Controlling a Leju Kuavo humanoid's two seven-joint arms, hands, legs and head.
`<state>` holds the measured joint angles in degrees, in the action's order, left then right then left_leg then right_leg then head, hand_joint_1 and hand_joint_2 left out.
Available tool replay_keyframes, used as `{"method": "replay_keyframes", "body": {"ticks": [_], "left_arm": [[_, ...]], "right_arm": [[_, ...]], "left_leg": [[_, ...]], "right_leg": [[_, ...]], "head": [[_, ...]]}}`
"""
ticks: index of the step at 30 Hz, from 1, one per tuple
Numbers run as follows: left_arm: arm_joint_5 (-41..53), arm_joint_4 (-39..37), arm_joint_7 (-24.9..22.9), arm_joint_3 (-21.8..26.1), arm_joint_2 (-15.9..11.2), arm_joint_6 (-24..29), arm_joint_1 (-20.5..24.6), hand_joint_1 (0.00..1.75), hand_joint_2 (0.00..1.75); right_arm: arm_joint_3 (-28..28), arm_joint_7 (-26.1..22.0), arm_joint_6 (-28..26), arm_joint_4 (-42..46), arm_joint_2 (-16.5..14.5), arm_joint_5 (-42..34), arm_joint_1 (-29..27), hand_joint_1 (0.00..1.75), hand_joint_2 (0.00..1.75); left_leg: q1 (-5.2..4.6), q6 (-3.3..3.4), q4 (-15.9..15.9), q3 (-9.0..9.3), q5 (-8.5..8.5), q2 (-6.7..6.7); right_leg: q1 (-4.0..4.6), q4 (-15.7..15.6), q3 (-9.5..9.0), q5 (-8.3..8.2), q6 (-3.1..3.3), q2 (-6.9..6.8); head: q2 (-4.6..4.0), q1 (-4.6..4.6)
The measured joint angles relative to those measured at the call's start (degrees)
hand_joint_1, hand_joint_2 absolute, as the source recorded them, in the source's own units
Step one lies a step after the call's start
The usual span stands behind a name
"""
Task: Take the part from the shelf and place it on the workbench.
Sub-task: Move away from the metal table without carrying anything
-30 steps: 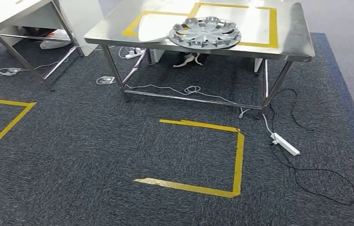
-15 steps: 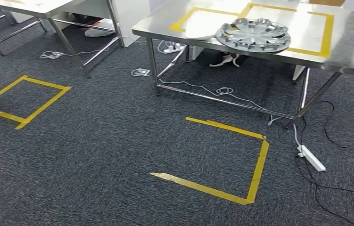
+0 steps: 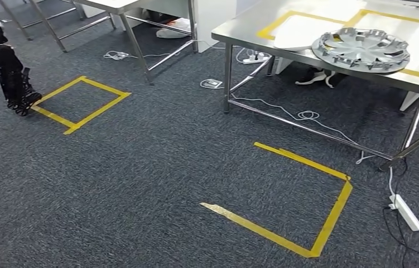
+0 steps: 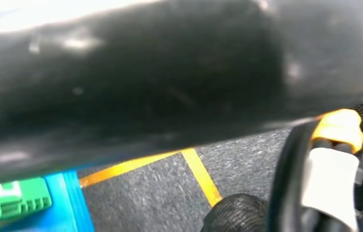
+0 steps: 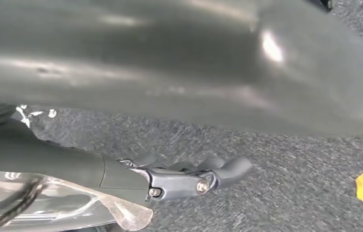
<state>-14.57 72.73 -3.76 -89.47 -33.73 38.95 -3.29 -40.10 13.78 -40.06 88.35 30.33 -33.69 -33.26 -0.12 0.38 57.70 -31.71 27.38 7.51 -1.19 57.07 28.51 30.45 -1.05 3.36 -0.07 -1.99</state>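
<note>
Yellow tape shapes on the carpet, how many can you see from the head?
2: a closed square at left, an open-sided one before the workbench. More may lie outside the picture.

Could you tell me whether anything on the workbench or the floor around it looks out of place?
Nothing looks damaged or spilled. The hubcap lies flat on the steel workbench, but it crosses the yellow tape outline instead of lying inside it. On the carpet, a white power strip and loose cables trail under the bench, untidy.

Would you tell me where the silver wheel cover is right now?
In the head view, the wheel cover lies flat on the steel workbench at upper right, overlapping the yellow tape outline, beside a white sheet.
</note>
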Motion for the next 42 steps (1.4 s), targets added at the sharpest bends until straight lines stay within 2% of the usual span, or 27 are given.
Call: {"method": "replay_keyframes", "body": {"ticks": [2,4,6,7,8,9,11,12,13,15,17,19,21,22,23,24,26,28,30,31,32,34,35,37,38,40,42], "left_arm": [[0.0,-0.3,0.2,0.0,0.1,-0.3,0.0,0.0,0.0],[0.0,-0.6,0.4,0.0,0.2,-0.7,0.2,0.0,0.0],[0.0,-1.0,0.4,0.0,0.4,-1.0,0.4,0.0,0.0],[0.0,-1.2,0.5,0.0,0.5,-1.0,0.4,0.0,0.0],[0.0,-1.3,0.5,0.0,0.6,-1.0,0.4,0.0,0.0],[0.0,-1.4,0.5,0.0,0.6,-1.0,0.4,0.0,0.0],[0.0,-1.6,0.5,0.0,0.6,-1.1,0.4,0.0,0.0],[0.1,-1.7,0.6,0.0,0.6,-1.1,0.5,0.0,0.0],[0.1,-1.7,0.6,0.0,0.7,-1.2,0.5,0.0,0.0],[0.1,-1.9,0.6,0.0,0.7,-1.2,0.3,0.0,0.0],[0.1,-1.9,0.6,0.0,0.8,-1.2,0.3,0.0,0.0],[0.1,-2.1,0.7,0.0,0.8,-1.2,0.5,0.0,0.0],[0.1,-2.2,0.7,0.0,0.9,-1.2,0.5,0.0,0.0],[0.1,-2.2,0.8,0.0,1.0,-1.2,0.5,0.0,0.0],[0.1,-2.3,0.8,0.0,1.0,-1.3,0.5,0.0,0.0],[0.2,-2.3,0.8,0.0,1.0,-1.3,0.5,0.0,0.0],[0.2,-2.4,0.9,0.0,1.1,-1.4,0.6,0.0,0.0],[0.2,-2.4,0.9,0.0,1.1,-1.3,0.6,0.0,0.0],[0.2,-2.4,0.9,0.0,1.1,-1.2,0.5,0.0,0.0],[0.2,-2.4,0.9,0.0,1.1,-1.1,0.5,0.0,0.0],[0.2,-2.4,0.9,0.0,1.0,-1.1,0.4,0.0,0.0],[0.2,-2.5,0.9,0.0,1.0,-1.1,0.5,0.0,0.0],[0.2,-2.5,0.9,0.0,1.0,-1.2,0.5,0.0,0.0],[0.3,-2.6,0.9,0.0,1.1,-1.2,0.6,0.0,0.0],[0.4,-2.6,0.9,0.0,1.1,-1.2,0.5,0.0,0.0],[0.6,-2.6,0.9,0.0,1.0,-1.2,0.5,0.0,0.0],[0.8,-2.7,0.9,0.0,1.0,-1.2,0.6,0.0,0.0]], "right_arm": [[-0.2,-0.1,0.0,0.0,0.0,-0.4,0.1,0.0,0.0],[-0.5,-0.1,0.0,-0.1,0.0,-0.5,0.1,0.0,0.0],[-0.8,0.0,0.0,-0.3,0.0,-0.5,0.2,0.0,0.0],[-0.9,0.1,0.0,-0.4,0.0,-0.4,0.2,0.0,0.0],[-1.0,0.1,0.0,-0.5,0.0,-0.4,0.2,0.0,0.0],[-1.1,0.2,0.0,-0.6,0.0,-0.3,0.3,0.0,0.0],[-1.3,0.3,0.0,-0.6,0.0,-0.1,0.3,0.0,0.0],[-1.4,0.4,0.0,-0.7,0.1,0.1,0.3,0.0,0.0],[-1.5,0.5,0.0,-0.7,0.1,0.2,0.4,0.0,0.0],[-1.5,0.6,0.0,-0.7,0.2,0.5,0.6,0.0,0.0],[-1.6,0.6,0.0,-0.8,0.3,0.6,0.8,0.0,0.0],[-1.8,0.6,0.0,-0.8,0.3,0.6,0.8,0.0,0.0],[-1.9,0.7,0.0,-0.9,0.3,0.7,0.8,0.0,0.0],[-2.0,0.7,0.0,-1.0,0.3,0.7,0.8,0.0,0.0],[-2.1,0.8,0.0,-1.0,0.4,0.9,0.8,0.0,0.0],[-2.2,0.8,0.0,-1.0,0.5,1.0,0.8,0.0,0.0],[-2.4,1.0,0.0,-1.0,0.7,1.4,0.8,0.0,0.0],[-2.7,1.2,0.0,-1.0,0.9,1.7,0.9,0.0,0.0],[-3.0,1.5,0.0,-1.0,1.1,2.0,1.1,0.0,0.0],[-3.1,1.6,0.0,-1.0,1.2,2.1,1.1,0.0,0.0],[-3.2,1.7,0.0,-1.0,1.3,2.3,1.2,0.0,0.0],[-3.5,1.8,0.0,-1.0,1.3,2.5,1.2,0.0,0.0],[-3.6,1.9,0.0,-1.0,1.3,2.6,1.2,0.0,0.0],[-4.0,2.0,0.0,-1.1,1.3,2.7,1.2,0.0,0.0],[-4.1,2.0,0.0,-1.1,1.3,2.8,1.3,0.0,0.0],[-4.3,2.1,0.0,-1.1,1.3,3.0,1.4,0.0,0.0],[-4.6,2.2,0.0,-1.1,1.4,3.4,1.5,0.0,0.0]], "left_leg": [[0.0,-0.53,2.5,-1.11,1.58,-2.45],[0.09,-1.01,9.3,-4.04,5.47,-5.92],[0.36,-1.32,15.5,-6.69,8.15,-6.96],[0.45,-1.38,15.9,-6.71,7.91,-7.1],[0.51,-1.38,14.2,-5.63,6.68,-7.3],[0.52,-1.3,10.5,-3.55,4.79,-7.97],[0.25,-0.85,3.1,0.42,2.31,-10.71],[0.06,-0.56,1.0,1.43,1.85,-11.61],[-0.14,-0.27,0.3,1.58,1.96,-11.86],[-0.18,0.43,0.1,1.31,1.64,-10.38],[-0.03,1.2,-0.3,1.31,1.19,-9.13],[-0.05,1.67,-0.5,1.23,0.95,-7.86],[-0.24,1.83,-0.5,1.16,0.9,-6.35],[-0.32,1.85,-0.5,1.23,0.9,-5.51],[-0.38,1.85,-0.4,1.36,0.91,-4.63],[-0.42,1.83,-0.4,1.52,0.92,-3.77],[-0.44,1.66,-0.3,1.58,1.0,-2.2],[-0.24,1.08,-0.3,1.11,0.97,-0.78],[0.07,0.23,-0.3,0.66,0.73,0.67],[0.1,-0.08,0.1,0.42,0.92,0.31],[0.05,-0.35,1.2,-0.14,1.67,-0.95],[0.02,-0.83,6.8,-2.77,4.99,-4.87],[0.17,-1.12,10.7,-4.66,6.89,-6.13],[0.6,-1.66,15.7,-7.08,8.42,-6.97],[0.82,-1.89,15.2,-6.76,7.54,-7.16],[1.17,-2.2,8.1,-2.89,3.82,-8.82],[1.12,-1.88,1.6,0.65,1.51,-10.93]], "right_leg": [[-0.08,-0.3,-0.08,-0.25,0.64,-1.65],[0.02,-0.3,0.12,-0.17,1.0,-3.41],[0.14,-0.3,0.19,0.04,1.18,-5.3],[0.17,-0.3,0.16,0.12,1.16,-6.18],[0.17,-0.3,0.07,0.2,1.09,-7.01],[0.18,-0.3,-0.09,0.32,0.95,-7.79],[0.38,-0.3,-0.51,0.67,0.41,-9.15],[0.5,-0.2,-0.72,0.85,0.05,-9.79],[0.61,-0.2,-0.98,0.98,-0.3,-10.39],[0.52,-0.3,-1.44,1.19,-1.0,-11.1],[0.33,1.5,-0.81,2.71,-1.54,-8.42],[0.27,8.2,2.39,6.13,-1.66,-4.61],[0.3,15.3,6.32,8.27,-1.58,-3.48],[0.32,16.3,7.25,7.7,-1.49,-3.39],[0.32,15.0,7.08,5.97,-1.36,-3.24],[0.32,11.6,5.91,3.51,-1.16,-2.72],[0.23,3.8,2.81,-0.09,-0.66,0.24],[0.28,0.3,1.38,-0.65,-0.31,2.13],[0.4,-0.3,0.93,-0.74,0.1,0.93],[0.37,-0.7,0.59,-0.95,0.4,0.12],[0.28,-1.1,0.23,-1.19,0.66,-0.76],[0.21,-1.6,-0.11,-1.36,0.99,-2.57],[0.25,-1.7,-0.05,-1.25,1.06,-3.49],[0.29,-1.6,0.04,-0.86,1.02,-5.39],[0.28,-1.6,-0.07,-0.64,0.92,-6.31],[0.26,-1.6,-0.72,-0.14,0.47,-8.0],[0.45,-1.4,-1.38,0.52,-0.3,-9.29]], "head": [[0.0,0.21],[0.0,0.51],[0.0,0.63],[0.0,0.64],[0.0,0.64],[0.0,0.64],[0.0,0.61],[0.0,0.57],[0.0,0.51],[0.0,0.48],[0.0,0.3],[0.0,0.04],[0.0,-0.02],[0.0,-0.02],[0.0,-0.01],[0.0,-0.01],[0.0,0.02],[0.0,0.07],[0.0,0.07],[0.0,0.06],[0.0,0.17],[0.0,0.34],[0.0,0.42],[0.0,0.4],[0.0,0.39],[0.0,0.42],[0.0,0.32]]}}
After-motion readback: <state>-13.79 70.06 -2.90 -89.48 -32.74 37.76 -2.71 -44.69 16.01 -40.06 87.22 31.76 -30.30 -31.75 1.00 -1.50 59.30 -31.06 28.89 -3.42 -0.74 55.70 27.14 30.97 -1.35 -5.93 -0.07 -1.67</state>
